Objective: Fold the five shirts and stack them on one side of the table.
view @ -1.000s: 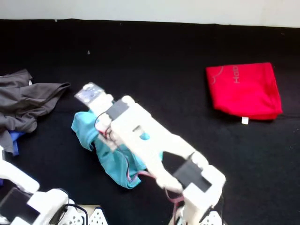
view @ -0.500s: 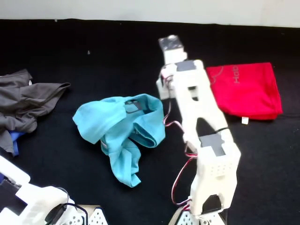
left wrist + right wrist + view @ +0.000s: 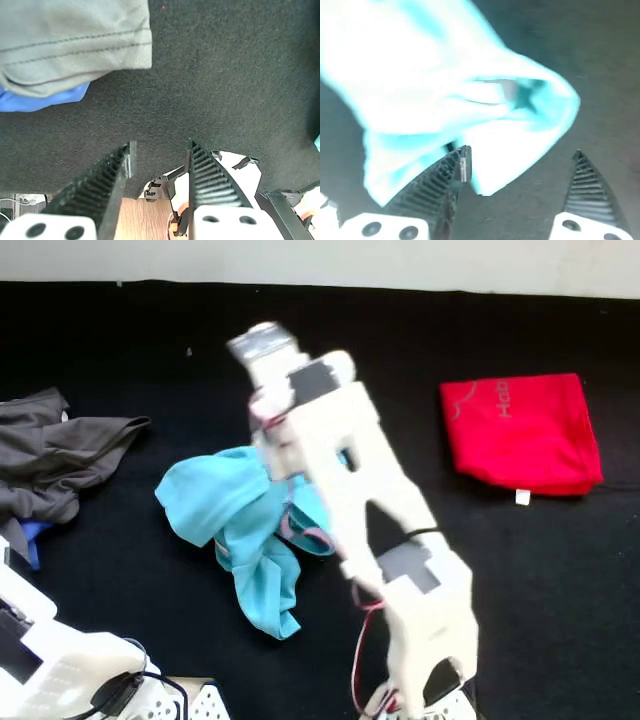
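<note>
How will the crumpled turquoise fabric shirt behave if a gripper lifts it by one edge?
The crumpled turquoise fabric shirt lies in loose folds, so it is probably floppy and would hang down when lifted. It looks thin, so likely light. On the black cloth table cover, a push would probably bunch it rather than slide it.

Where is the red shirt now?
In the high view, the red shirt lies folded on the right side of the table, apart from the crumpled teal shirt at mid-table.

Crumpled teal shirt [image 3: 208,502] (red shirt [image 3: 522,435] folded)
</note>
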Controlling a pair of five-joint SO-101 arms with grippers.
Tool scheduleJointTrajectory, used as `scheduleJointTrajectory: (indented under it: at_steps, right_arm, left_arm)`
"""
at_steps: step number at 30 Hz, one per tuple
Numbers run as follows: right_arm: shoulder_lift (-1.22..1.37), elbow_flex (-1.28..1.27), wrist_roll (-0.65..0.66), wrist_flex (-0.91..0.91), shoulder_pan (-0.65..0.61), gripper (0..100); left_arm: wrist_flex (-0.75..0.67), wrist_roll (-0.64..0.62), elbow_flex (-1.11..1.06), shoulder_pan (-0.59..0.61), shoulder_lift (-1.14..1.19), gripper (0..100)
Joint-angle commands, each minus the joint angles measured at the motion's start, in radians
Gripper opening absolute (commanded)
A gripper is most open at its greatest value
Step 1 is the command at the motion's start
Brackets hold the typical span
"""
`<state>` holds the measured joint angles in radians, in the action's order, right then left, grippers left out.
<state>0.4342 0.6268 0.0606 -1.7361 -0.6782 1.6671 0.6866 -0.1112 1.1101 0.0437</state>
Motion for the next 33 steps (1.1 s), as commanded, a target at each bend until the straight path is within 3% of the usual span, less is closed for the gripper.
scheduleJointTrajectory:
  at_steps: [1,8,13,17,21,22,28,31,33]
  right_arm:
    - [0.022,0.056,-0.003,0.021,-0.122,29.7]
    - [0.154,0.058,-0.003,0.056,-0.302,29.7]
    - [0.249,0.058,-0.003,0.148,-0.318,29.7]
    - [0.312,0.058,-0.003,0.237,-0.199,27.2]
    - [0.308,0.070,-0.005,0.306,-0.001,2.4]
    - [0.308,0.096,-0.006,0.306,0.048,0.0]
    - [0.306,0.308,-0.005,0.286,0.300,2.8]
    - [0.309,0.361,0.003,0.286,0.361,4.3]
    - [0.308,0.367,0.048,0.251,0.369,11.7]
  left_arm:
    - [0.000,0.008,0.036,-0.004,0.002,17]
    - [0.000,0.009,0.065,0.041,0.002,17]
    - [0.002,0.009,0.091,0.044,0.004,17]
    - [0.003,0.009,0.085,0.044,0.004,17]
    - [0.002,0.009,0.084,0.044,0.004,17]
    - [0.002,0.009,0.084,0.042,0.004,17]
    - [0.000,0.009,0.082,0.016,0.004,17]
    - [0.000,0.008,0.082,-0.008,0.004,17]
    - [0.005,0.008,0.082,-0.024,0.004,17]
